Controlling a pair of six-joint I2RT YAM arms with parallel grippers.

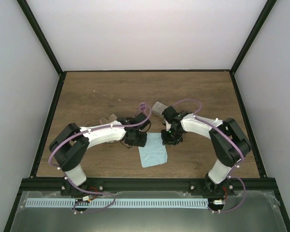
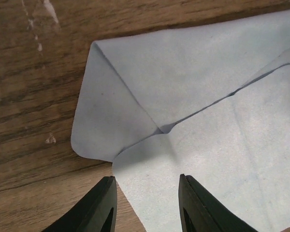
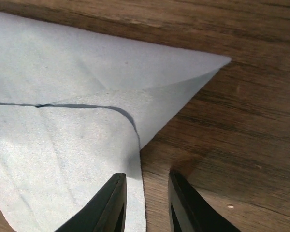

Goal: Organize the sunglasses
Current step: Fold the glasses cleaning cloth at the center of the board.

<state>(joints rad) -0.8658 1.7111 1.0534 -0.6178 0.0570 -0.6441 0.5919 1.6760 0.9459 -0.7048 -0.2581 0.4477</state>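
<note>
A folded blue cloth [image 1: 152,151] lies mid-table [image 1: 96,92], with a grey case [image 1: 159,107] just above it. The left gripper [image 2: 146,180] stands narrowly parted over the cloth's left corner, and the right gripper [image 3: 147,176] narrowly parted at its right edge. The arms crowd the centre, so neither the sunglasses nor their direction can be made out.

Alt text: a robot test cell, probably in a lab. Plain white panels [image 1: 150,29] in a black metal frame [image 1: 48,53] enclose a wood-grain surface [image 1: 101,92]. The left arm [image 1: 101,133] and right arm [image 1: 203,126] are bolted to a metal rail [image 1: 145,183] at its near edge.
</note>
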